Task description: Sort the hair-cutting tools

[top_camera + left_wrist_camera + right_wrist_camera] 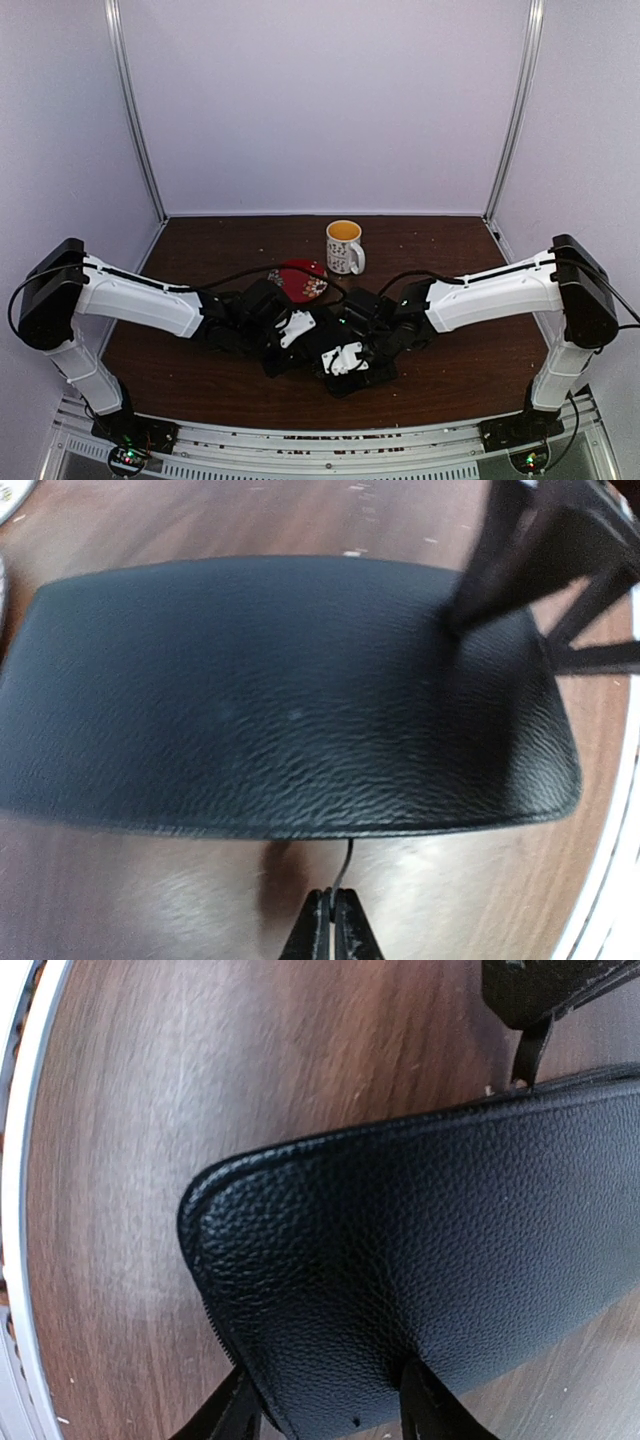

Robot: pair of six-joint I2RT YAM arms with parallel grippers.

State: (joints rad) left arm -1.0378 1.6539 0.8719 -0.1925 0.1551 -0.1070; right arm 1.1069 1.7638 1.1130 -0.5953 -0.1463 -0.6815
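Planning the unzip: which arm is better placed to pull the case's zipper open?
Left, likely. The left gripper is shut on a thin tab at the black case's edge, while the right gripper holds a corner of the case, seemingly steadying it.

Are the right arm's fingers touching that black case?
Touching. The right wrist view shows fingers pinching a corner of the black case, leather dimpling under one.
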